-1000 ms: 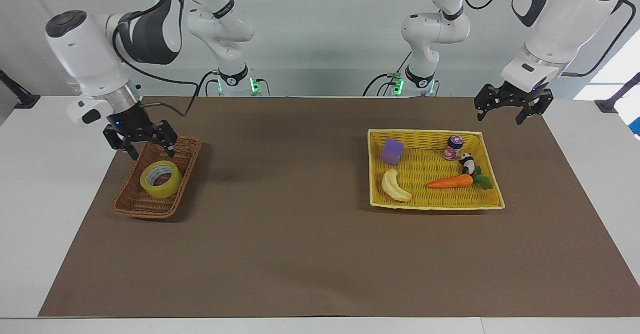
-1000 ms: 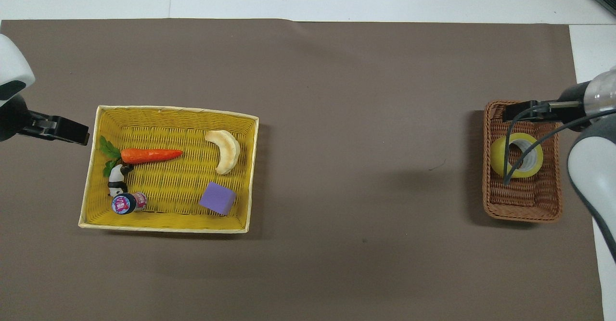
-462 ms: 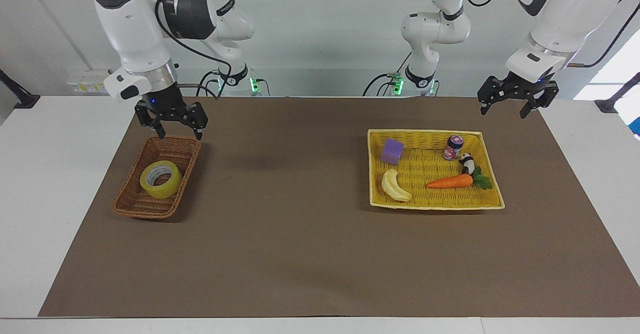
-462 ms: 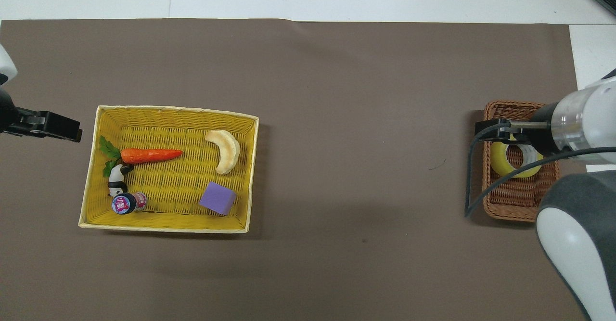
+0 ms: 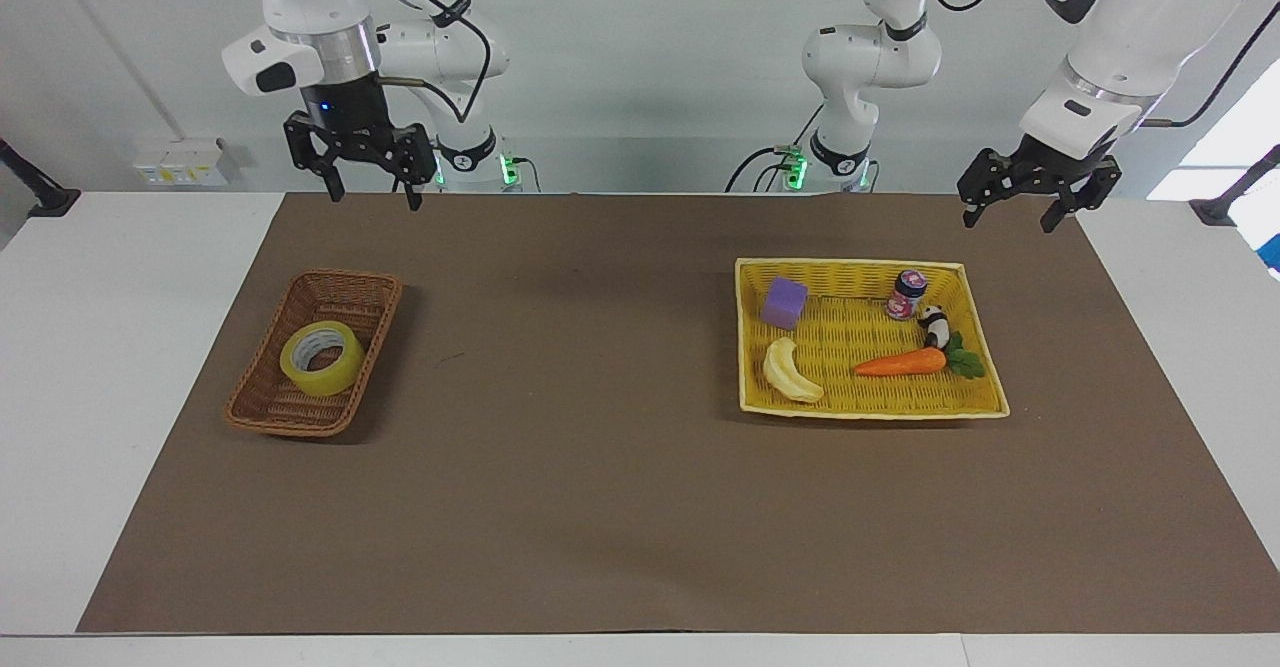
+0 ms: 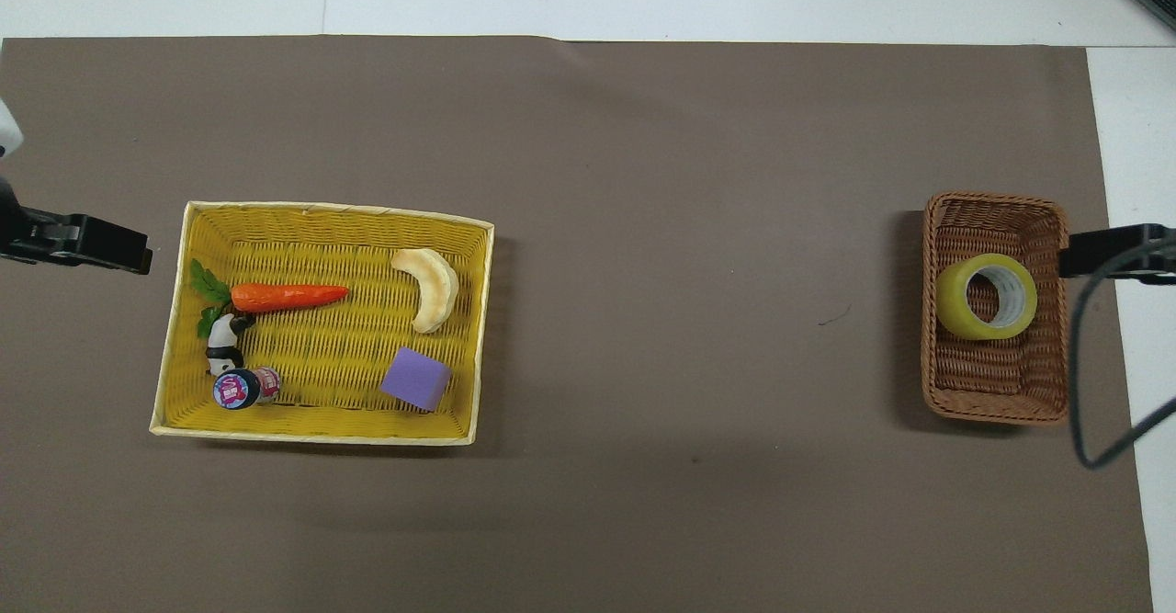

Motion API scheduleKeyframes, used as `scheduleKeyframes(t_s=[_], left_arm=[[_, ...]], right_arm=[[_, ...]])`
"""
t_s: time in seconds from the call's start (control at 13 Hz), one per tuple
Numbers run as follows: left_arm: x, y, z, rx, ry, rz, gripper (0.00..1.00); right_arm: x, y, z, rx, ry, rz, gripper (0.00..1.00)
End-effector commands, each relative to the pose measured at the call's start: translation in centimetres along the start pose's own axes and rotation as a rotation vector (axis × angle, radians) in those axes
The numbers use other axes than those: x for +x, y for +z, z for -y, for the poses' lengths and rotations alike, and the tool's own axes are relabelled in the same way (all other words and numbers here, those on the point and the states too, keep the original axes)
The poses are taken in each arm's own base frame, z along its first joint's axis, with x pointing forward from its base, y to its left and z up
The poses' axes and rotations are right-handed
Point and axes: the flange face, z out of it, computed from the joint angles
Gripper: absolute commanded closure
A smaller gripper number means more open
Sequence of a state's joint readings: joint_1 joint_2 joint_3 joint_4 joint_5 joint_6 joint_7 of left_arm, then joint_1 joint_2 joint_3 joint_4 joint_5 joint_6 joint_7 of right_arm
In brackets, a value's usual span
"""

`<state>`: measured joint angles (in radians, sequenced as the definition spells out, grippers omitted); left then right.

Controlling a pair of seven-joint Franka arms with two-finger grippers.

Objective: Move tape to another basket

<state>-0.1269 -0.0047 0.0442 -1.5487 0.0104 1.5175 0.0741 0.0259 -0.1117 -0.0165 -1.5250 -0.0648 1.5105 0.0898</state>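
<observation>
Yellow and translucent, the tape (image 5: 322,358) lies flat in the basket (image 5: 262,402) of dark-brown wicker at the right arm's end of the desk (image 5: 600,467). The right gripper (image 5: 366,187) hangs high over the right arm's end of the desk, jaws spread wide, grasping nothing. The left gripper (image 5: 1012,205) hovers high above the yellow tray's level, jaws likewise released and empty, touching nothing. The tray carries a carrot (image 5: 899,363) and a banana (image 5: 790,372).
</observation>
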Motion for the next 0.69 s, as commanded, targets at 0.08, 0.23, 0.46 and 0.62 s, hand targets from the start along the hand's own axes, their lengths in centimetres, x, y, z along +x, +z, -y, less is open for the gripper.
scheduleKeyframes(t_s=[0.08, 0.23, 0.46, 0.62], left_arm=[[-1.0, -1.4, 0.0, -0.003, -0.006, 0.056, 0.0], [-0.9, -1.5, 0.0, -0.005, -0.004, 0.05, 0.0], [-0.9, -1.7, 0.0, -0.007, -0.003, 0.038, 0.0], [-0.9, -1.8, 0.0, -0.007, -0.003, 0.036, 0.0]], right_arm=[[-0.5, 0.2, -0.5, 0.007, -0.067, 0.037, 0.0], [-0.9, 0.5, 0.1, 0.074, -0.052, 0.051, 0.0], [-1.6, 0.9, 0.1, 0.07, -0.006, 0.064, 0.0], [-1.6, 0.9, -0.2, 0.04, -0.019, 0.061, 0.0]])
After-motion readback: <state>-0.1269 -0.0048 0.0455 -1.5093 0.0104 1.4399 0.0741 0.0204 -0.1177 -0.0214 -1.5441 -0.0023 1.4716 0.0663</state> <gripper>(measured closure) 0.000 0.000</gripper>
